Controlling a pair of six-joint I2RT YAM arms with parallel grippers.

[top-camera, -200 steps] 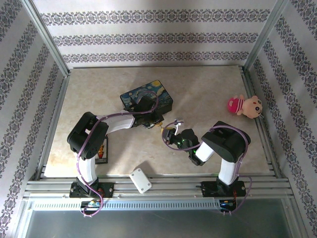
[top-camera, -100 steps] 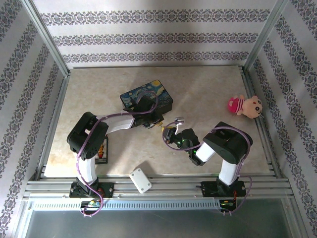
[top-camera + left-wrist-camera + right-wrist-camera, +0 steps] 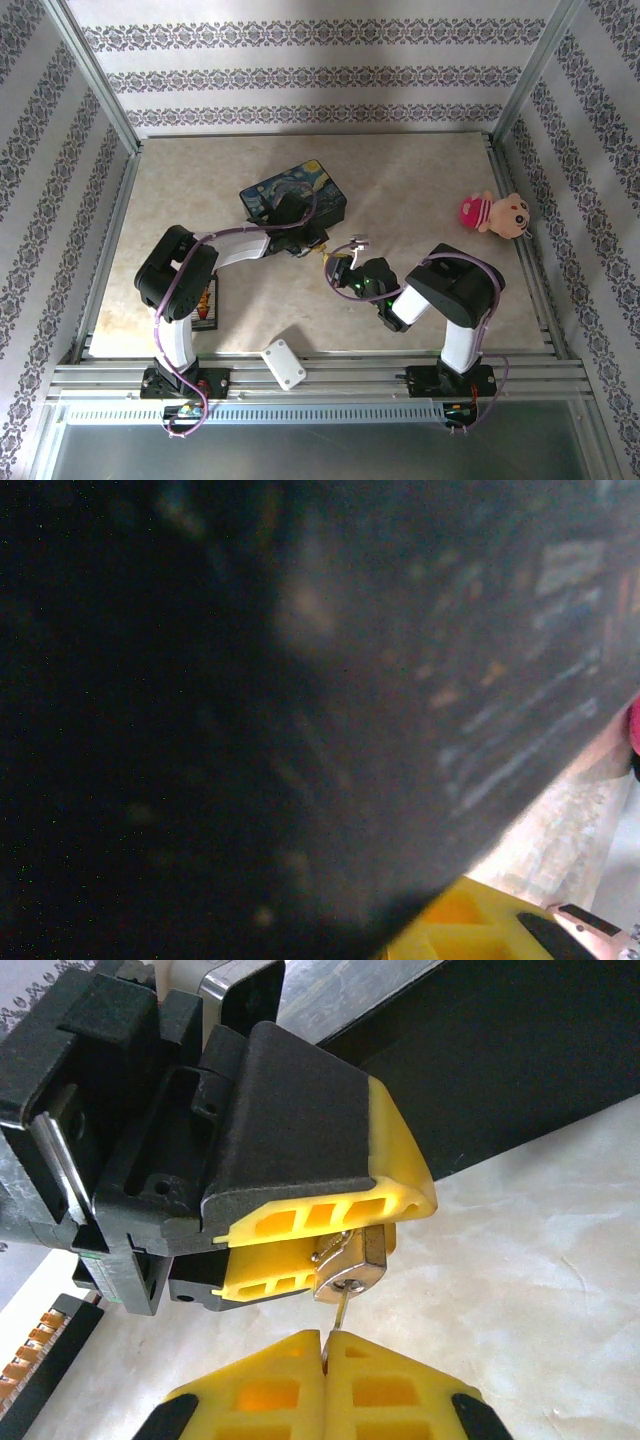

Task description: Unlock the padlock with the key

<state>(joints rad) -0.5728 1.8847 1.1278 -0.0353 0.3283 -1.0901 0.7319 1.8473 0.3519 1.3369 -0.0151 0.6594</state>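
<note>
While the left fingers clamp the padlock, the right fingers pinch the key at its keyhole.

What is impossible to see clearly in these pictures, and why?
- Right wrist: the left gripper's fingers cover most of the padlock; shackle open or closed, cannot tell.
- Right wrist: the right gripper's fingers hide the head of the key; its depth in the padlock is unclear.
- Top: padlock and key too small.
- Left wrist: a blurred dark surface near the lens hides the grip.
</note>
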